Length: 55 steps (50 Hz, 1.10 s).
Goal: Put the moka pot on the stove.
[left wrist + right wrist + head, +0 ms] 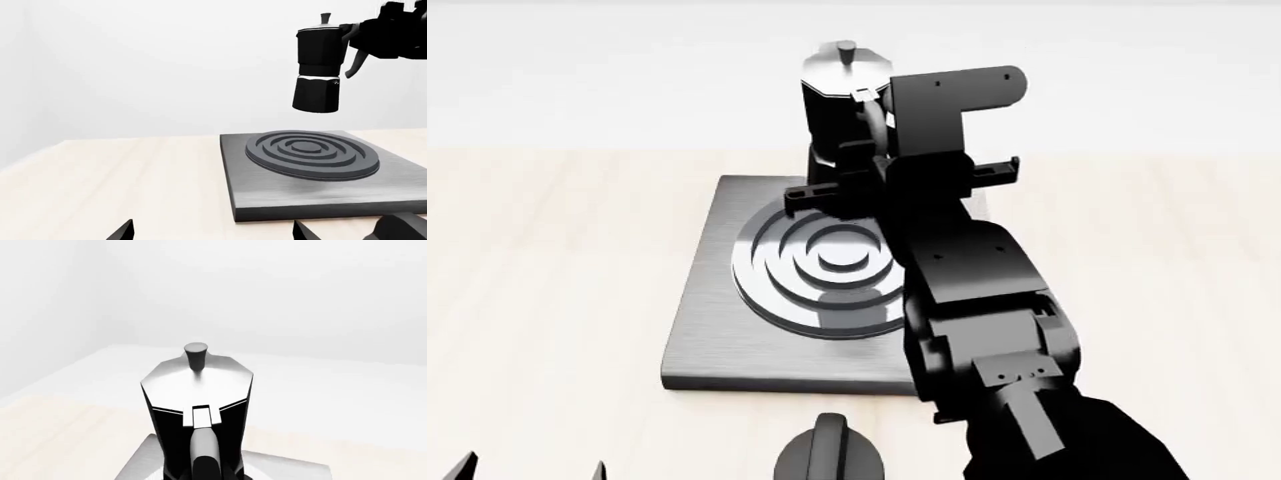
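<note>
Our right gripper's (357, 37) fingers are clamped on the handle of the moka pot (318, 65), which hangs upright above the stove (313, 170). We are mid-placement; next we lower it onto the burner rings.

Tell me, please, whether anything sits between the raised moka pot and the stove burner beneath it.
Nothing visible does. In the left wrist view the moka pot, held by its handle in the right gripper, hangs upright above the stove, with only open air between its base and the bare burner rings. The black knob sits on the table, off the plate.
</note>
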{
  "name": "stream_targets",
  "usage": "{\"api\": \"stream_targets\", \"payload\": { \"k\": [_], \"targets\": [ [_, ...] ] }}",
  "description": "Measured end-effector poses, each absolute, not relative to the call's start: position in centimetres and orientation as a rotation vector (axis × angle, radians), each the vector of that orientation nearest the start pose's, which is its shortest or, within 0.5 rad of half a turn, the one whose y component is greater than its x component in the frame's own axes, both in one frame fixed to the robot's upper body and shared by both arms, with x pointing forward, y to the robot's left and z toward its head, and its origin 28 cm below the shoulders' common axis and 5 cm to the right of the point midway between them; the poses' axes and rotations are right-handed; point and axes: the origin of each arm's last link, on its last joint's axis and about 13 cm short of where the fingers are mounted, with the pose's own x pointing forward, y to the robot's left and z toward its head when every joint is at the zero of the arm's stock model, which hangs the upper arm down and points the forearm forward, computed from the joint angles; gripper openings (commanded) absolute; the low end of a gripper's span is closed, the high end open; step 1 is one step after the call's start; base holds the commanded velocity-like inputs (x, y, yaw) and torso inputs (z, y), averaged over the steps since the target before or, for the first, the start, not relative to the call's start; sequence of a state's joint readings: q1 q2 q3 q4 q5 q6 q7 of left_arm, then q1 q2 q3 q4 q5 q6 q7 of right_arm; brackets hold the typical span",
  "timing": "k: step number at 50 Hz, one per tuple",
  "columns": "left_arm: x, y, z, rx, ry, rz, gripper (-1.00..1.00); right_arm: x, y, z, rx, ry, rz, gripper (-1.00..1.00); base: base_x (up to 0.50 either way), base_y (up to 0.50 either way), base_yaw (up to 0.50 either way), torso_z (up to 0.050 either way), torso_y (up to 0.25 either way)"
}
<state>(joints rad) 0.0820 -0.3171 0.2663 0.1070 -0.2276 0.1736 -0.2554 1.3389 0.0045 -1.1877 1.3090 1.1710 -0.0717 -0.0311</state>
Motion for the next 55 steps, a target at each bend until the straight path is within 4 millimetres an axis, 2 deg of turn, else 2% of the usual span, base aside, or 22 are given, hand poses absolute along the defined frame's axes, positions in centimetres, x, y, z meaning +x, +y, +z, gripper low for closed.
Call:
{"api": "stream_targets", "payload": {
  "k": [55],
  "targets": [
    [18.5, 22.3, 2.6, 0.023, -0.128, -0.035, 1.00, 41.9, -5.9, 14.5, 0.053, 0.139, 0.285, -1.00, 0.00, 0.00, 0.00, 0.000, 0.001]
  ]
}}
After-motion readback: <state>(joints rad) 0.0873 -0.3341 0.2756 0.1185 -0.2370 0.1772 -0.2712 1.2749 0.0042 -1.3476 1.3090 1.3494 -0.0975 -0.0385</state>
